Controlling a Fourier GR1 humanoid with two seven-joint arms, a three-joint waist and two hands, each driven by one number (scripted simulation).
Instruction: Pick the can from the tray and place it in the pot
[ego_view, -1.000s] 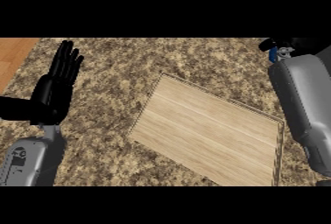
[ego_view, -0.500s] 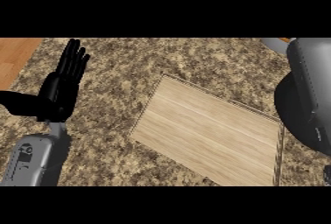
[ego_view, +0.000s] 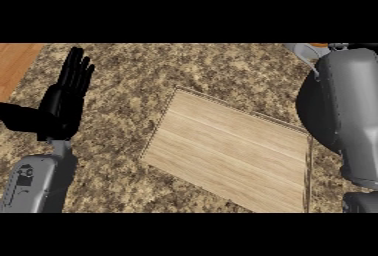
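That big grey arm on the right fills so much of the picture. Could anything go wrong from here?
Possibly. The right forearm blocks the view's right side, and neither the can nor the right hand can be seen, and only part of the pot shows, so any placing there goes unchecked from this view. The forearm is also close to the wooden tray's right edge and might bump it. The left hand rests open at the left.

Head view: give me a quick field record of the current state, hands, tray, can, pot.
left hand: open, fingers straight up, resting at the view's left over the counter
right hand: not in view; only the right forearm shows at the right edge
tray: wooden, rectangular, tilted on the granite counter, nothing on its visible surface
can: not visible
pot: partly visible beside the right forearm
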